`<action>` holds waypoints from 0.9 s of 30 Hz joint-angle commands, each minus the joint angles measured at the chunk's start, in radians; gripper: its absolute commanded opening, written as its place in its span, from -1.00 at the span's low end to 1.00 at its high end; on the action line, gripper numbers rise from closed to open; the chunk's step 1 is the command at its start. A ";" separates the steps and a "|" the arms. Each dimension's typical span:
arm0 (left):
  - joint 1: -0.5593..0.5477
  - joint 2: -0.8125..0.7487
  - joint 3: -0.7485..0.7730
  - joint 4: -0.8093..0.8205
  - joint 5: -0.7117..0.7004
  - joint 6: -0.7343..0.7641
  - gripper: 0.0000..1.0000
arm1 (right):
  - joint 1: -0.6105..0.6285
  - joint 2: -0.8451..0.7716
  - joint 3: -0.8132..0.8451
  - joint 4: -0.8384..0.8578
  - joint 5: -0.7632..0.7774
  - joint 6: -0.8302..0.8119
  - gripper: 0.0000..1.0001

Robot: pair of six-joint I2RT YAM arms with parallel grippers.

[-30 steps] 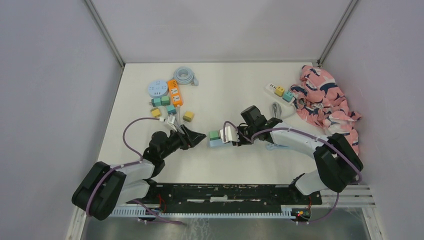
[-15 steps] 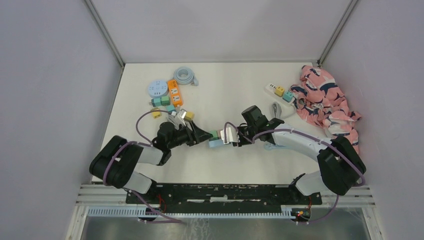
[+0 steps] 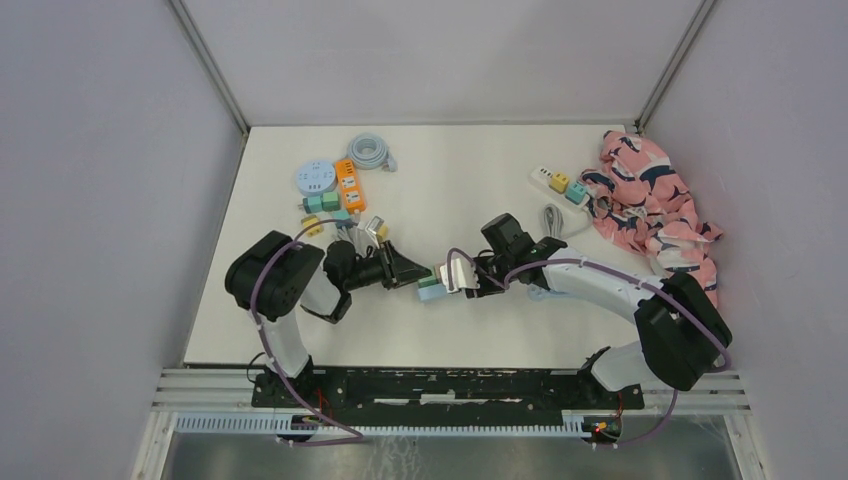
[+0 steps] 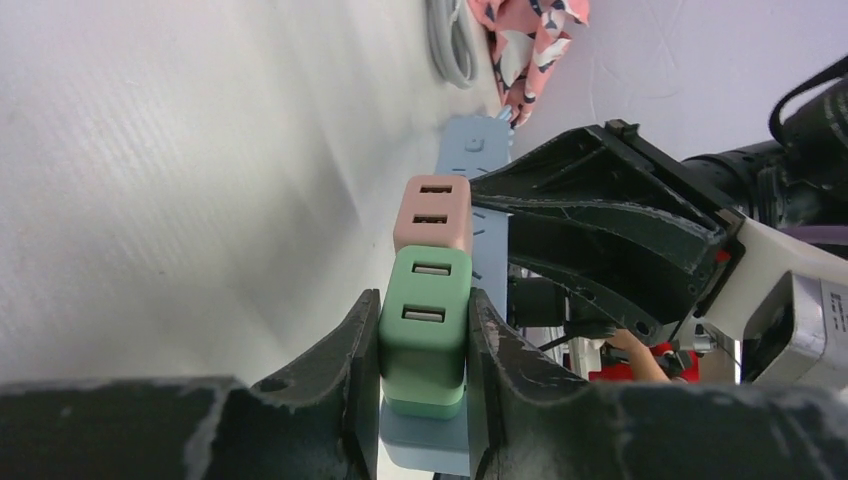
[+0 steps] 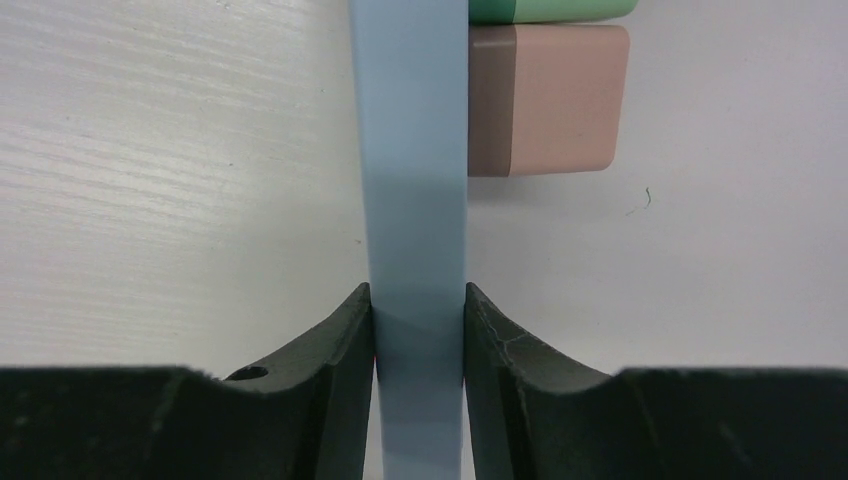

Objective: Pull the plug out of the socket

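A: Where's the plug?

B: The green plug point(image 4: 423, 300) sits in the blue socket strip point(image 5: 412, 150), near the middle of the tabletop point(image 3: 470, 190), beside a pink plug point(image 4: 432, 212). The left end effector point(image 4: 422, 335) is clamped on the green one. The right end effector point(image 5: 415, 320) pinches the strip partway along.

A: Risk?

B: I'd judge a crooked pull could jam the pins, or the strip could slip out of the right grip and drag along. With 2 plugs touching, the pink one might shift too.
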 commanded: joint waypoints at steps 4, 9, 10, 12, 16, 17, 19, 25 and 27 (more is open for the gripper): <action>-0.012 -0.107 -0.038 0.105 0.032 0.183 -0.94 | 0.000 -0.032 0.124 -0.128 -0.145 -0.002 0.51; -0.066 -0.257 -0.034 -0.197 -0.089 0.478 -0.94 | -0.038 -0.048 0.184 -0.327 -0.276 -0.080 0.80; -0.091 -0.295 -0.029 -0.261 -0.121 0.552 -0.94 | -0.051 -0.050 0.200 -0.367 -0.313 -0.092 0.81; -0.167 -0.377 -0.025 -0.379 -0.232 0.714 -0.94 | -0.080 -0.046 0.241 -0.451 -0.388 -0.119 0.81; -0.306 -0.499 -0.059 -0.439 -0.385 0.948 -0.94 | -0.162 -0.020 0.338 -0.614 -0.526 -0.157 0.80; -0.316 -0.515 -0.072 -0.434 -0.387 0.982 -0.94 | -0.178 -0.013 0.352 -0.636 -0.556 -0.165 0.79; -0.325 -0.528 -0.096 -0.421 -0.374 1.040 -0.94 | -0.204 -0.005 0.351 -0.634 -0.592 -0.153 0.78; -0.412 -0.474 -0.107 -0.415 -0.383 1.176 -0.93 | -0.198 0.015 0.237 -0.291 -0.572 0.196 0.74; -0.441 -0.447 -0.102 -0.410 -0.421 1.202 -0.93 | -0.176 0.026 0.209 -0.216 -0.515 0.247 0.74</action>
